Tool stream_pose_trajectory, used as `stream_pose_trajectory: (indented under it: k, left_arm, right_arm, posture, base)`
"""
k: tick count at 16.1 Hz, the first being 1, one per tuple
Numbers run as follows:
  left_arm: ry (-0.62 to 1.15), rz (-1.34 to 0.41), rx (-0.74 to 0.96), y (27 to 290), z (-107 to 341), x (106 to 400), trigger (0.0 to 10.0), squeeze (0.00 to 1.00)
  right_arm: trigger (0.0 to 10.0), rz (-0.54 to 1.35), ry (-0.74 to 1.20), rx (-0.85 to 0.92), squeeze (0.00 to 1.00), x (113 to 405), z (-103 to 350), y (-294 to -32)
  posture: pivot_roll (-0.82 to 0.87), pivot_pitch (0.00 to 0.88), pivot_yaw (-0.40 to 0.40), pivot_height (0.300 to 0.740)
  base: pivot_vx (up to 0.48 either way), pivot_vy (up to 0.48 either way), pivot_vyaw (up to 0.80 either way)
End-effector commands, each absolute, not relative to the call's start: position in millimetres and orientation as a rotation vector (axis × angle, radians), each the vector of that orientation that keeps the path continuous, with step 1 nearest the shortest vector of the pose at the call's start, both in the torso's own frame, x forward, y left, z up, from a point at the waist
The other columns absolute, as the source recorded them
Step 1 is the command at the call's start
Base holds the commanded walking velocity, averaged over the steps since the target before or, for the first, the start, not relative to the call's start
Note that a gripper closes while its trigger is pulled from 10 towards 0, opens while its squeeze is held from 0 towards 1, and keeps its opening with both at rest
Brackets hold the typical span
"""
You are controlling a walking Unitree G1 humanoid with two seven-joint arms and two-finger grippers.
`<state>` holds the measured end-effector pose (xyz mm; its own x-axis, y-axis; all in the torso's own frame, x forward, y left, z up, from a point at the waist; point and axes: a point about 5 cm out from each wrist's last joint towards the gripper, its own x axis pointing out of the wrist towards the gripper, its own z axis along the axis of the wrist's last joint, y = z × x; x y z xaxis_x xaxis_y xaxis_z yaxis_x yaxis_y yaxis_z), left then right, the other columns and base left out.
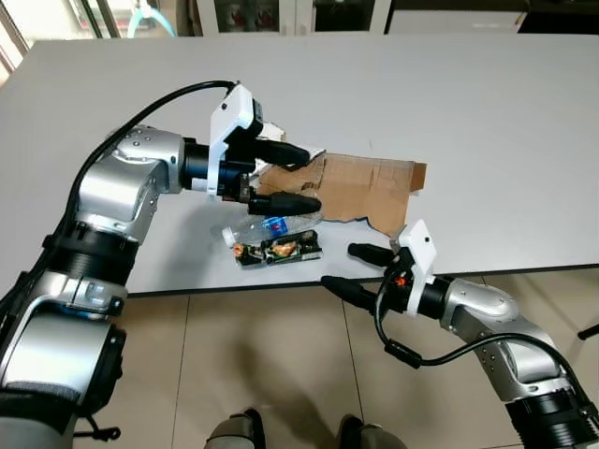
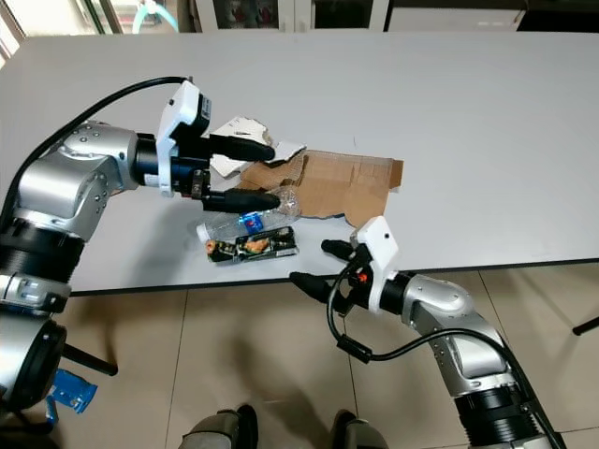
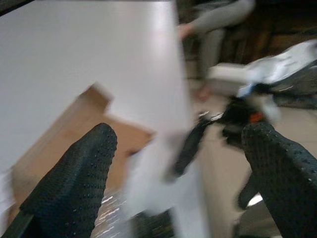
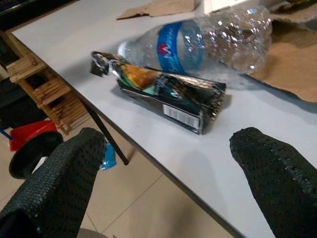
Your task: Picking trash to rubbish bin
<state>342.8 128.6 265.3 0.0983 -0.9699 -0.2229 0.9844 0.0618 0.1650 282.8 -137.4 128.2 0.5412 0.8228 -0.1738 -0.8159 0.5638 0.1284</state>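
A clear plastic bottle (image 4: 208, 37) with a blue label is seen lying on its side near the front edge of the white table (image 1: 487, 112), and a dark crumpled snack wrapper (image 4: 168, 94) lies just beside it, between the bottle and that front edge. A torn piece of brown cardboard (image 1: 360, 187) is spread flat behind the bottle, further in from the front edge, with the bottle's far end resting against or over its border. A scrap of white paper (image 2: 239, 131) is seen at the cardboard's left end, partly hidden by the left arm. The left gripper (image 1: 298, 178) is held over the table above the bottle and the cardboard's left end, its two black fingers spread apart with nothing between them. The right gripper (image 1: 354, 268) is held at the table's front edge, to the right of the wrapper, its fingers likewise parted and empty; one finger is over the tabletop and the other hangs off the edge above the tiled floor (image 1: 262, 365). In the right wrist view the wrapper and bottle are seen straight ahead of the parted fingers (image 4: 277, 168). No contact between either gripper and the trash can be made out.
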Motion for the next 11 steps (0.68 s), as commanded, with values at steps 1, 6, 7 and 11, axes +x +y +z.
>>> stream_pose_trajectory:
  k: [1,6,7,11]
  left_arm:
    - [0.066,-1.597,0.303,124,267,334,10.0,0.00]
    - [0.254,-1.627,0.559,126,225,319,10.0,0.00]
    - [0.267,-1.618,0.575,126,221,318,10.0,0.00]
    - [0.318,-1.514,0.661,129,197,327,10.0,0.00]
  right_arm:
    - [10.0,0.981,0.221,0.033,0.00,281,130,-137]
    - [10.0,0.978,0.219,0.035,0.00,282,130,-136]
    - [10.0,0.978,0.219,0.035,0.00,282,130,-135]
    - [10.0,0.982,0.216,0.041,0.00,281,129,-132]
  posture:
    - [-0.02,0.169,0.014,0.740]
    - [-0.01,0.167,0.017,0.740]
    - [-0.01,0.167,0.017,0.740]
    - [-0.02,0.156,0.018,0.740]
  base:
    - [0.000,0.000,0.00]
    - [0.000,0.000,0.00]
    - [0.000,0.000,0.00]
    - [0.000,0.000,0.00]
